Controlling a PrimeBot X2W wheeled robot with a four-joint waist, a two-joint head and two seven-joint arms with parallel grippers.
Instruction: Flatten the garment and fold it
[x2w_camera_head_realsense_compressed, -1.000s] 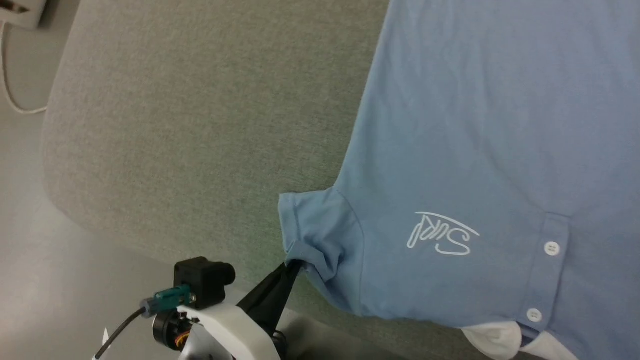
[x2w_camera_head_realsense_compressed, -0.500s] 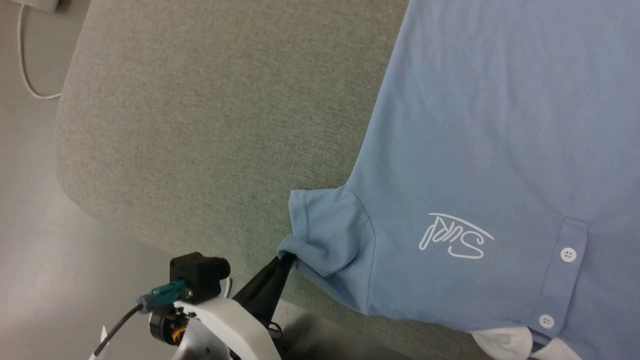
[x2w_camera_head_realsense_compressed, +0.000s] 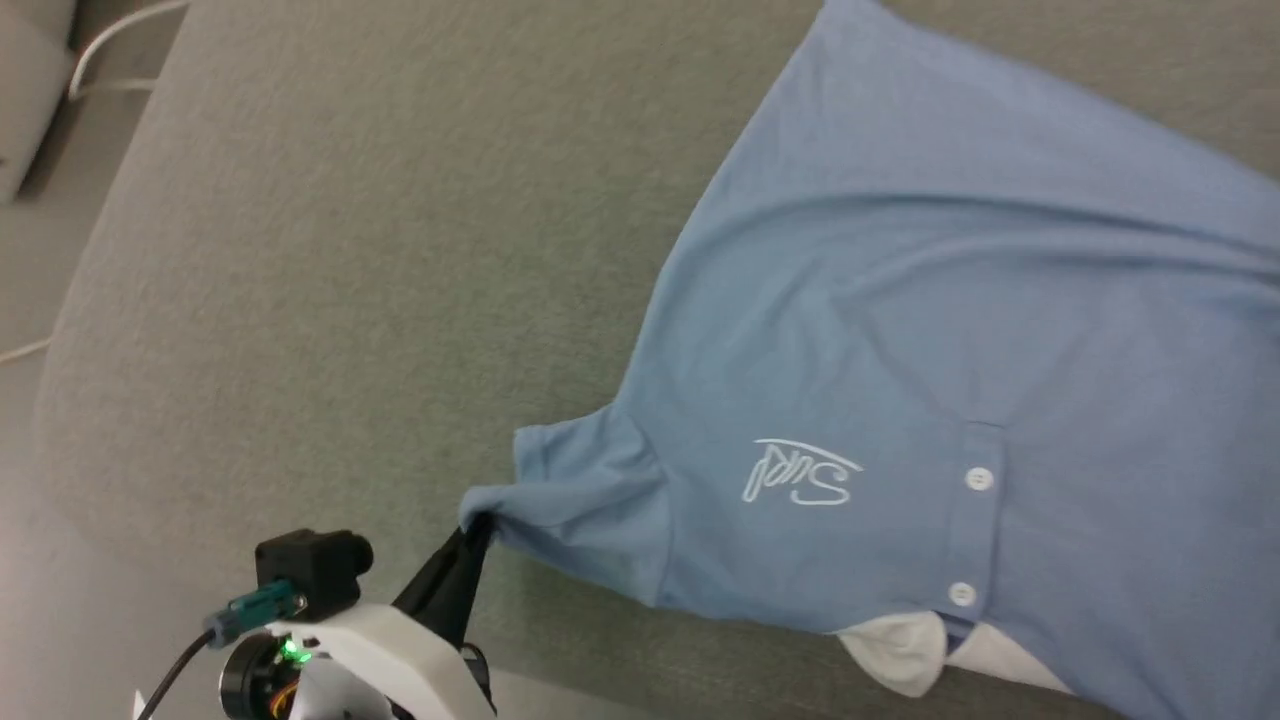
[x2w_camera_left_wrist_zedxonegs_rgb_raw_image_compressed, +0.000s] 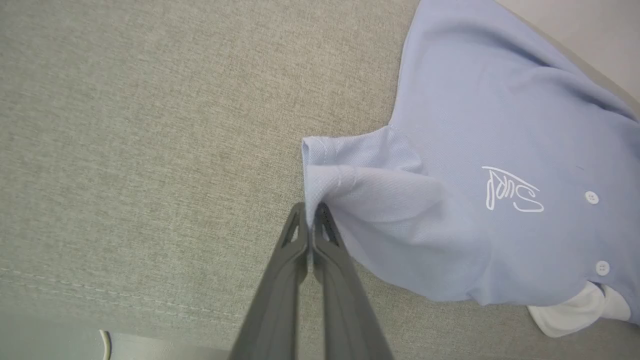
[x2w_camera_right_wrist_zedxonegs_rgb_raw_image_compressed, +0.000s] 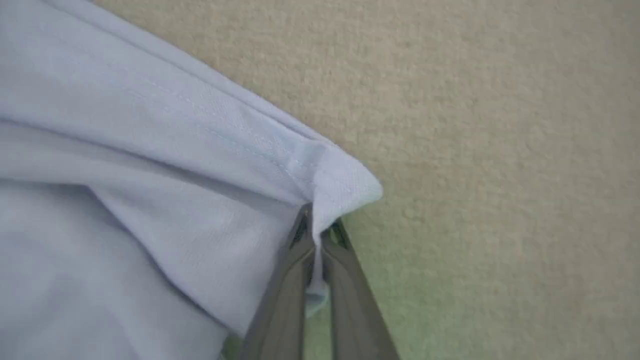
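Left jaws pinched shut on the sleeve (x2w_camera_left_wrist_zedxonegs_rgb_raw_image_compressed: 350, 190) edge, right jaws clamped on a hem corner (x2w_camera_right_wrist_zedxonegs_rgb_raw_image_compressed: 345, 187). The garment (x2w_camera_head_realsense_compressed: 900, 300) lies logo-up on the grey cushion (x2w_camera_head_realsense_compressed: 350, 250), creased diagonally. I'd pull the two ends apart evenly and low so neither pinch slips and the creases drag flat.

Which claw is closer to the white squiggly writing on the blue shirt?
Left: left gripper pinches the blue sleeve beside the script logo; right gripper pinches a distant hem.
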